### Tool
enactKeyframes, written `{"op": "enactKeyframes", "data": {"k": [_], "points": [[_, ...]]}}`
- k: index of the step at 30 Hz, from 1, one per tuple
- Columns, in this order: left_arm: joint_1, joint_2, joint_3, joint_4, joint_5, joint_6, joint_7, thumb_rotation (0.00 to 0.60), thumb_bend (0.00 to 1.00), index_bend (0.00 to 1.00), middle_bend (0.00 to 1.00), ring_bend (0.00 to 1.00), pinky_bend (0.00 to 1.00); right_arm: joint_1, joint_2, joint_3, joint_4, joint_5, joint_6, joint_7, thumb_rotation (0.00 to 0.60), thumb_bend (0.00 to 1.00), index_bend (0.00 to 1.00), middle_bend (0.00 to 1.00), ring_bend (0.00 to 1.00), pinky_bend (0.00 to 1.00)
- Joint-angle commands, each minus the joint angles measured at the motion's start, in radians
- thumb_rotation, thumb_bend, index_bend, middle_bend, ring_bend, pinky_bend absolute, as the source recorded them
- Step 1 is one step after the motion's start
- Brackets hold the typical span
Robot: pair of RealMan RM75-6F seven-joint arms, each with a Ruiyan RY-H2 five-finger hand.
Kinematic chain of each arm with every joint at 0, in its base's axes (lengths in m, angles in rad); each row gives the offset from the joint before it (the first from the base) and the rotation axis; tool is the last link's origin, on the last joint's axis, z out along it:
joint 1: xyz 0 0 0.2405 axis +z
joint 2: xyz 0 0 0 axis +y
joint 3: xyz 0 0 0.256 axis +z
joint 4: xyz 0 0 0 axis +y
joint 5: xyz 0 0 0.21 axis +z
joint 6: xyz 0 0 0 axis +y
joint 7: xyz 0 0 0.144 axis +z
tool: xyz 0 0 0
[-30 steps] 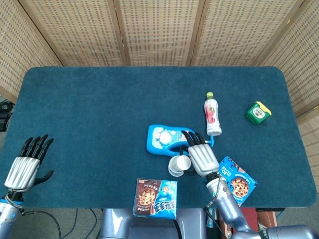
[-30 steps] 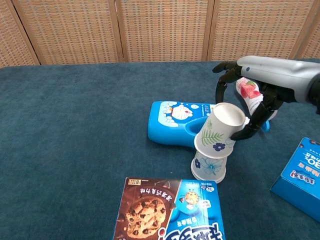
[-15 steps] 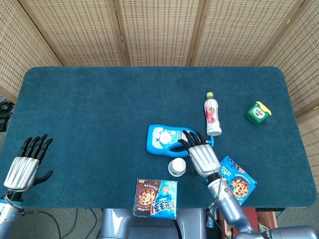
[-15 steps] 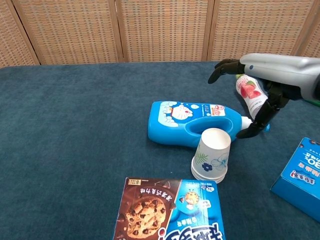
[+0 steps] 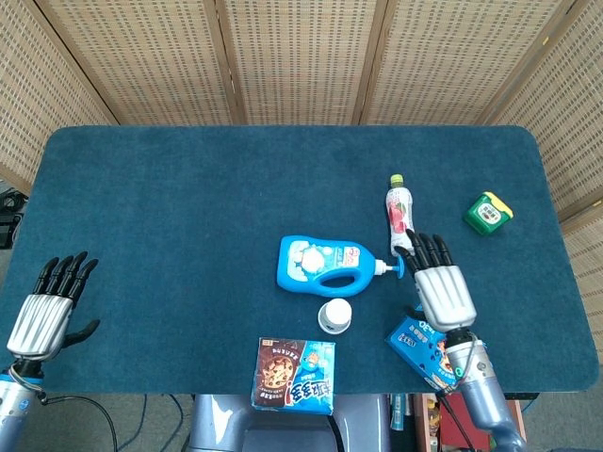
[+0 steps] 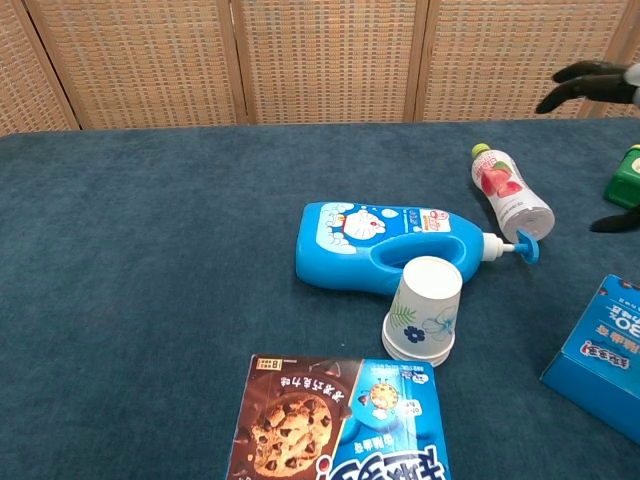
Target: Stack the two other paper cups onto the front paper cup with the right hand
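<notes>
A stack of white paper cups [image 5: 334, 315] [image 6: 425, 311] with a blue flower print stands upside down near the table's front edge, nested together, just in front of the blue bottle. My right hand [image 5: 441, 289] hovers to the right of the stack, well apart from it, fingers spread and holding nothing; in the chest view only its dark fingertips [image 6: 588, 80] show at the right edge. My left hand [image 5: 45, 313] stays at the front left corner, fingers apart and empty; the chest view does not show it.
A blue detergent bottle [image 5: 325, 266] lies on its side behind the cups. A pink drink bottle [image 5: 400, 215] lies further back right. A green box [image 5: 489, 212] sits far right. A brown and blue cookie box [image 5: 296, 375] and a blue cookie box [image 5: 422, 348] lie along the front edge.
My right hand let go of the top cup, which dropped straight onto the stack. The hand then drew away to the right and opened. The left hand stayed put.
</notes>
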Motion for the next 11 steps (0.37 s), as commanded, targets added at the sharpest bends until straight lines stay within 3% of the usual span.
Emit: {"op": "enactKeyframes", "data": {"k": [1,11], "points": [[-0.002,-0.007,0.000,0.007,0.004,0.000,0.001,0.600,0.24,0.00,0.00,0.00,0.00,-0.108,0.005,-0.080,0.157,-0.124,0.088,0.133,0.600,0.11,0.16,0.00,0.00,0.00],[0.002,-0.016,-0.001,0.015,0.011,0.017,0.002,0.600,0.24,0.00,0.00,0.00,0.00,-0.250,-0.038,-0.105,0.348,-0.214,0.196,0.297,0.600,0.11,0.16,0.00,0.00,0.00]]}}
